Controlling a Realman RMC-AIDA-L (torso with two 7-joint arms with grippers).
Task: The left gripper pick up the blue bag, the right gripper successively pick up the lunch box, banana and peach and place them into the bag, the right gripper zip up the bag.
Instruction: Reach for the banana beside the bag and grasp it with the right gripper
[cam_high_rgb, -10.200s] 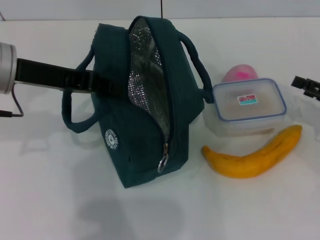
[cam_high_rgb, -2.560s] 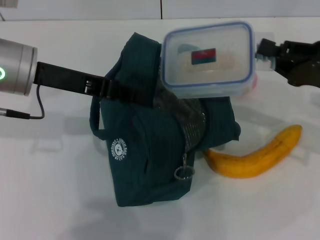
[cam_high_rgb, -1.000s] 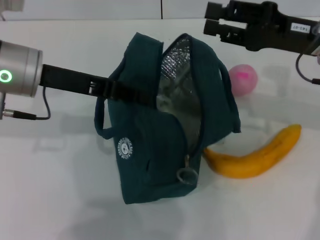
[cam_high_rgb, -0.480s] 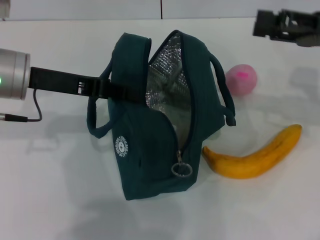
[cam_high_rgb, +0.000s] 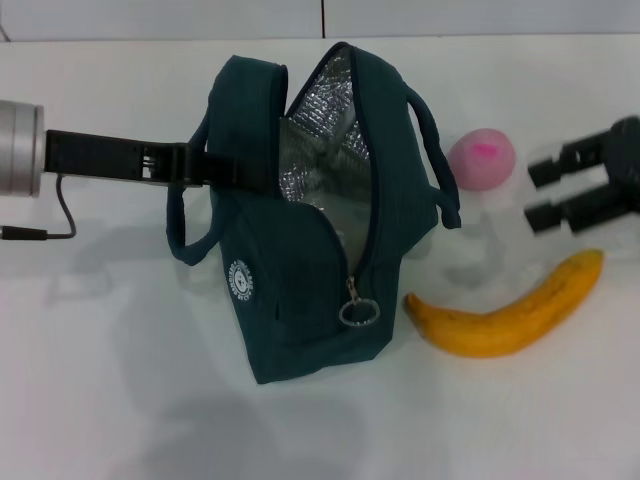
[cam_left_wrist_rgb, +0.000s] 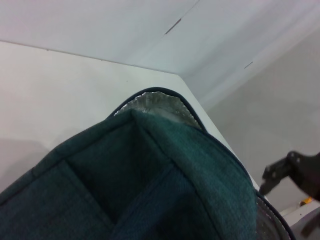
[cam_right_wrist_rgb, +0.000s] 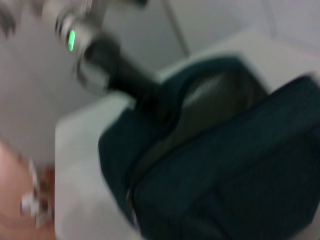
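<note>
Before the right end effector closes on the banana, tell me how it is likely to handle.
The banana is curved and lies flat on its side, so it will probably pivot rather than roll if nudged. Its skin looks smooth, so a hard pinch may bruise it or slip. The right end effector, open above it beside the peach, should probably grip mid-length.

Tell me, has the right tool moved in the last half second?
Yes. The right tool has moved in from the far edge of the table to hover open above the banana, beside the peach.
</note>
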